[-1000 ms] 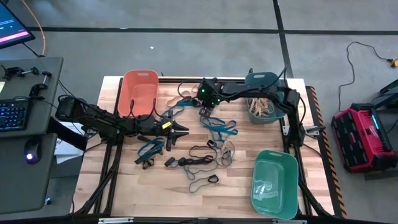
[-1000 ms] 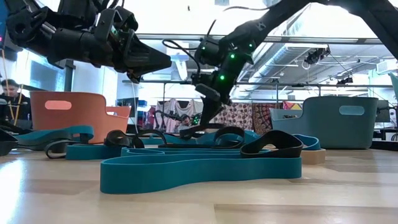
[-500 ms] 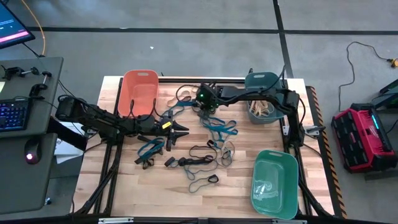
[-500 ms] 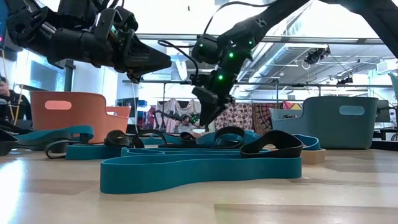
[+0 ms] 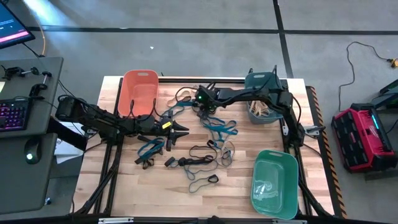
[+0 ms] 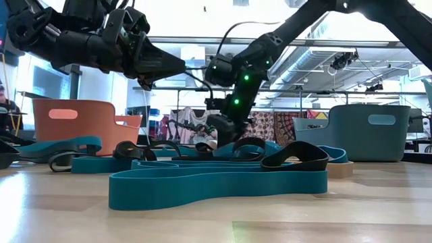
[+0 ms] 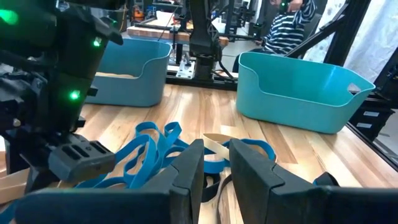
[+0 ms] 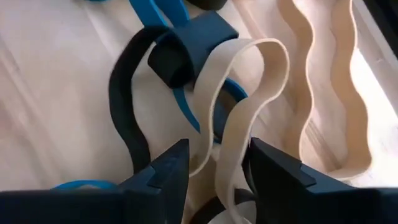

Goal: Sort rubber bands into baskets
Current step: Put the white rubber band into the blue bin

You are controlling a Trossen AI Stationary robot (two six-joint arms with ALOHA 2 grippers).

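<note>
Left gripper hovers well above the table left of centre, near the orange-salmon basket at the far left; fingers narrowly parted, nothing between them.

Right gripper is low at the far-centre pile, fingers apart and straddling a tan band, not clamped on it yet. That tan loop is tangled with a blue band and a black band.

Step in hand, as I judge it: picking the tan loop. To do it well, close on the tan strip alone, lift slowly so the blue and black ones slide off, then carry it right to the dark teal basket, which already holds tan bands.

Loose rubber bands sprawl mid-table, mostly blue and black. Light green basket sits near right.

Bands are flat, floppy, matte ribbons that kink into waves. Baskets are smooth hard plastic with rounded corners. Table is pale planked wood.
</note>
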